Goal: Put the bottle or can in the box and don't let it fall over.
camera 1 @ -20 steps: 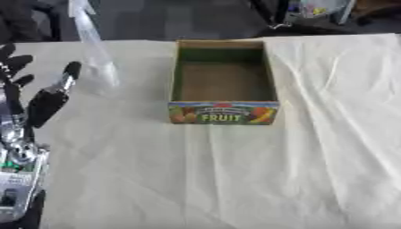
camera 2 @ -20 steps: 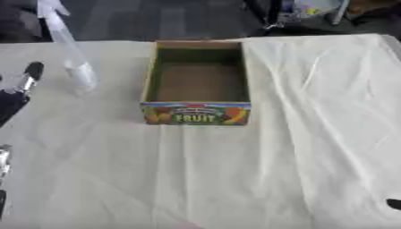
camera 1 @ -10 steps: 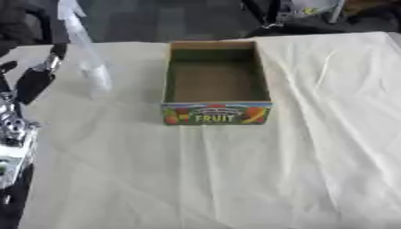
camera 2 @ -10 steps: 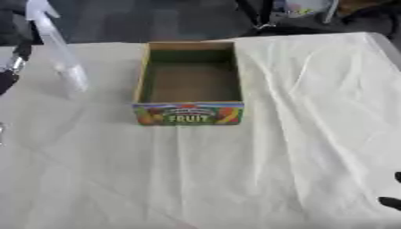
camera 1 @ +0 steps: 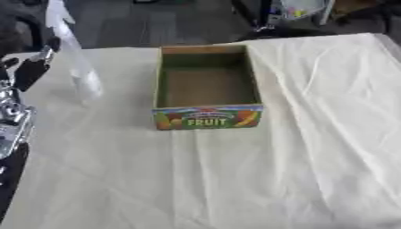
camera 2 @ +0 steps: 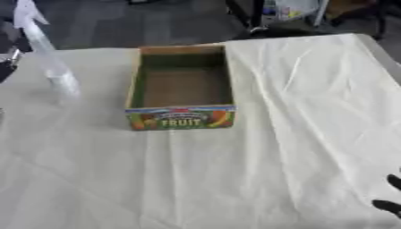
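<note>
My left hand [camera 1: 30, 71] sits at the left edge of the left eye view, dark fingers pointing up and toward the clear spray bottle [camera 1: 72, 62], just beside it with a sliver of cloth between them. The fingers look straight and spread rather than curled, though they are blurred, so I take the hand as open and holding nothing. Over the last second it has moved level, staying near the bottle's side; part of that apparent shift may be the head tilting, since the whole scene has slid too.

The spray bottle stands upright on the cream tablecloth [camera 1: 235, 179], to the left of the cardboard fruit box [camera 1: 206, 87] and near its far left corner, not touching it. The box is open, nothing in it, its printed "FRUIT" panel facing me.

My right hand [camera 2: 388, 196] shows only as dark fingertips at the lower right edge of the right eye view; I cannot tell how they are set.

I judge the task barely begun: the reach is nearly done, the grasp not yet made. The bottle is tall and narrow, so a sideways nudge could tip it
</note>
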You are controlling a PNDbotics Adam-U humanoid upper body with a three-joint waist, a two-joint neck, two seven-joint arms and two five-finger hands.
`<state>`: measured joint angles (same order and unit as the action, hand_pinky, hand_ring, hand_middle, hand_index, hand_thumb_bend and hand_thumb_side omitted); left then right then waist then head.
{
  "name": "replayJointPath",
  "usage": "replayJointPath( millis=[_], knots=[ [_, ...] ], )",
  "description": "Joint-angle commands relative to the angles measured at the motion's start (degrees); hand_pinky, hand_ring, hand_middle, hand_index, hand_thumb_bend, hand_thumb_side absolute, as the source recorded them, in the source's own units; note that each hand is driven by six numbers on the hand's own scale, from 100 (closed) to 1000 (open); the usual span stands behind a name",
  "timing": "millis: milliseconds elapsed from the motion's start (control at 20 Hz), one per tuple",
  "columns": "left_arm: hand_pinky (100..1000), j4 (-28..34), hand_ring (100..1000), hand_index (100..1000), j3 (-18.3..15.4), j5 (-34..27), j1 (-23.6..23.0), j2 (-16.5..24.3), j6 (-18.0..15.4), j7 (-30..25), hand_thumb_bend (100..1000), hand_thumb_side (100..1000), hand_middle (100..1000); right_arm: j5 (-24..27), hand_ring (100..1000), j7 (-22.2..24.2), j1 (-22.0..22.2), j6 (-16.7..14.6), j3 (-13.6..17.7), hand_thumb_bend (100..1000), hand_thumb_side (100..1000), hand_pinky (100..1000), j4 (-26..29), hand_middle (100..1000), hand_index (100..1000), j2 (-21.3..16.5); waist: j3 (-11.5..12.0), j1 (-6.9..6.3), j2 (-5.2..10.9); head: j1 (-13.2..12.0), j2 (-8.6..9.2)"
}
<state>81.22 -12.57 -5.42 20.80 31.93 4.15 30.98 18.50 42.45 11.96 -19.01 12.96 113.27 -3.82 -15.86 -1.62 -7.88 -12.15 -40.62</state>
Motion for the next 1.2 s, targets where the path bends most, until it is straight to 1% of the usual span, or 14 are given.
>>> replayJointPath(
  millis=[50,350,750,1200],
  knots=[
    [796,-1.00,808,891,0.84,-1.02,2.14,3.16,-1.18,-1.12,785,302,656,-0.07,1000,0.27,-0.16,0.03,-0.23,100,470,789,1.32,1000,1000,-0.54,-0.19,-0.02,0.84,0.25,0.74],
    [796,-3.49,809,891,2.71,-1.22,5.40,3.75,-1.14,-2.94,783,297,655,-0.14,1000,0.64,-0.25,0.28,-0.55,100,470,789,1.32,1000,1000,-0.54,-0.70,-0.10,0.77,0.09,0.82],
    [795,-7.24,807,888,4.55,-1.95,9.92,4.82,-0.68,-3.22,772,286,648,-0.03,1000,1.13,-0.29,0.54,-0.94,100,470,789,1.32,1000,1000,-0.53,-1.54,-0.10,0.71,-0.16,1.09],
    [797,-10.38,810,888,5.82,-3.23,12.63,6.01,0.14,-4.48,776,278,647,-0.07,1000,1.51,-0.39,0.81,-1.21,100,470,789,1.32,1000,1000,-0.52,-2.11,-0.20,0.65,-0.24,1.20]
  ],
)
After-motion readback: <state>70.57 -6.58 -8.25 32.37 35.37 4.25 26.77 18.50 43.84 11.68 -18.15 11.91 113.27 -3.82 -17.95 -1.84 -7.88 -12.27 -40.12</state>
